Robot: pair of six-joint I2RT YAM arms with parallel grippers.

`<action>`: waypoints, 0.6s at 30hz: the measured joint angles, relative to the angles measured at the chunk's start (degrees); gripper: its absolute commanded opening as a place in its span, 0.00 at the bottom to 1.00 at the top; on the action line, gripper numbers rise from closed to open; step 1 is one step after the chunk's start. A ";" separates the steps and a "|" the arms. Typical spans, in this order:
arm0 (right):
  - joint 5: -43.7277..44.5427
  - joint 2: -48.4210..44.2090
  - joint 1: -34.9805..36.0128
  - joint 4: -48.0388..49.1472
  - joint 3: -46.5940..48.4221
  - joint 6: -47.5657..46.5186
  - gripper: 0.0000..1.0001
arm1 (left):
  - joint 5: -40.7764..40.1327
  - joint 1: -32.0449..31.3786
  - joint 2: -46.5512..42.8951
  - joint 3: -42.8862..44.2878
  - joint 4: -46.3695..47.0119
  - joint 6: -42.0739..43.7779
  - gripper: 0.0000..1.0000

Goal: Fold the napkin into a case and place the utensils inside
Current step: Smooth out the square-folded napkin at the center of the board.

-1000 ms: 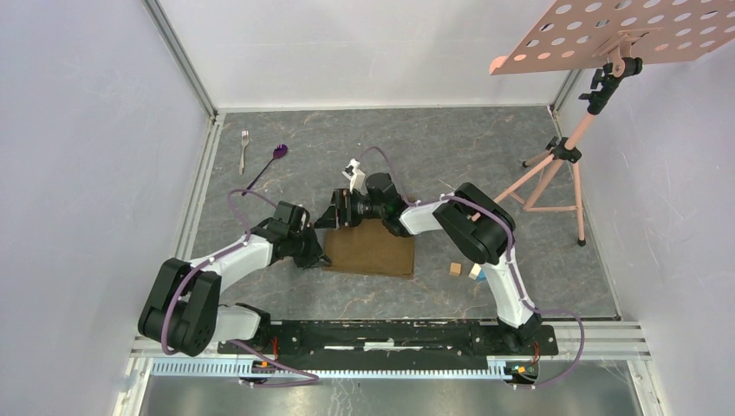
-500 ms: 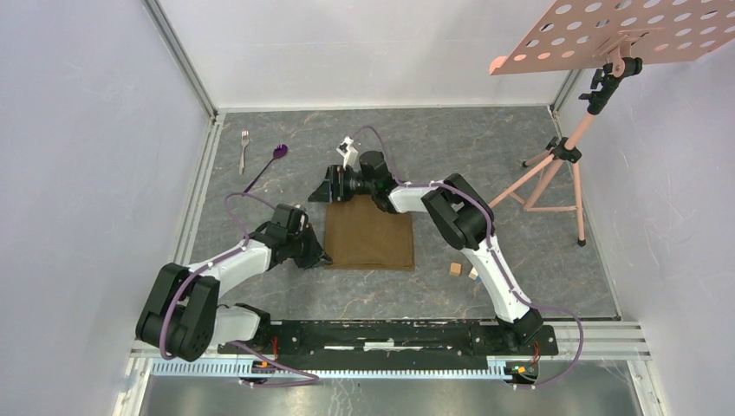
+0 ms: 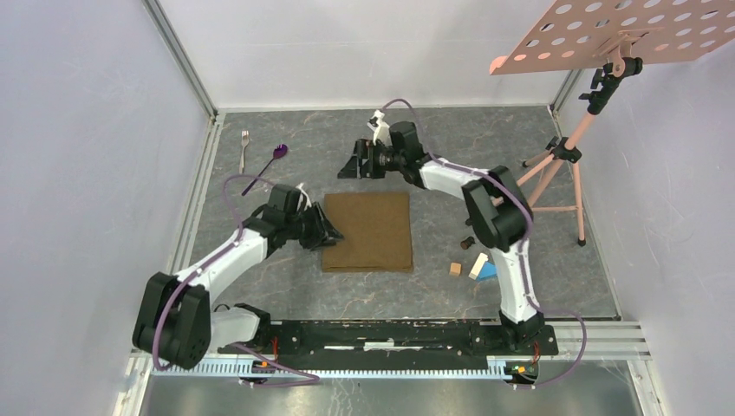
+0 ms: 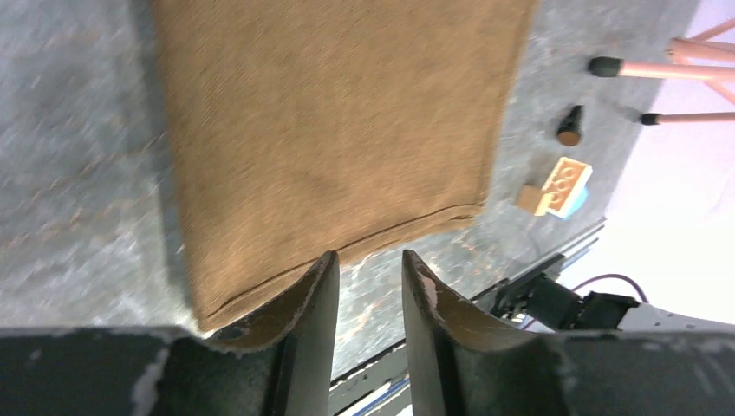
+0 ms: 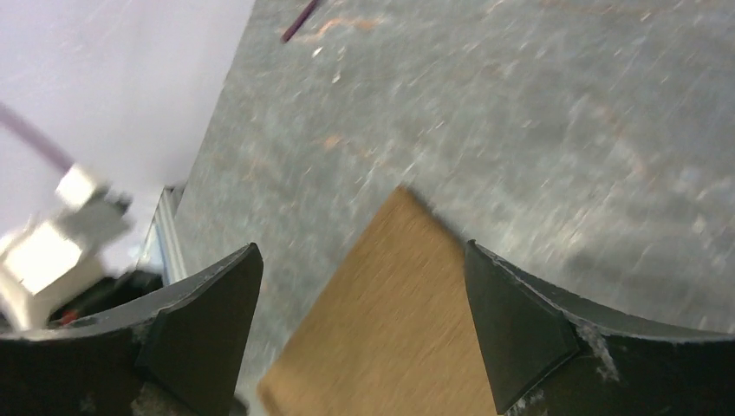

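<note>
One grey marbled bench (image 3: 485, 139) under everything. One pink music stand (image 3: 563, 156) on a tripod at the far right, its perforated plate high over that corner. Two arms, bolted at the near edge.

One napkin (image 3: 368, 231), brown, spread flat near mid-bench as a near-square, not yet a narrow case. Shows a doubled line along its near edge in the left wrist view; fold or hem, cannot tell. Left fingers (image 3: 330, 232) low at the napkin's left edge, parted by a narrow gap, grasping nothing, bare bench visible between them. Right fingers (image 3: 350, 165) beyond the napkin's far edge, spread wide, released.

Two utensils, both well apart from the napkin at the far left: one spoon (image 3: 270, 161) with purple bowl and thin dark handle, lying slantwise, and one silver fork (image 3: 244, 141) just left of it, near the bench's left rail. Between napkin and utensils: the left arm's wrist and its looping purple cable (image 3: 234, 186).

Three little pieces clustered right of the napkin's near right corner: one cream block (image 3: 478, 264), one blue block (image 3: 489, 272) touching it, one wooden cube (image 3: 455, 269) just beside. One small dark stub (image 3: 468, 243) just beyond them.
</note>
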 measured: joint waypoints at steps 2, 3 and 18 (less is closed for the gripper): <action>-0.70 -6.47 -0.04 2.80 -7.89 0.37 0.91 | 1.25 0.33 3.04 3.50 0.98 -0.02 0.35; -1.31 -9.35 0.09 4.87 -11.96 0.70 0.90 | 1.57 0.55 5.27 5.22 1.70 0.00 0.36; -7.56 -9.31 -5.66 21.31 -30.56 3.48 0.87 | 1.09 3.87 22.60 5.44 12.26 -0.70 0.30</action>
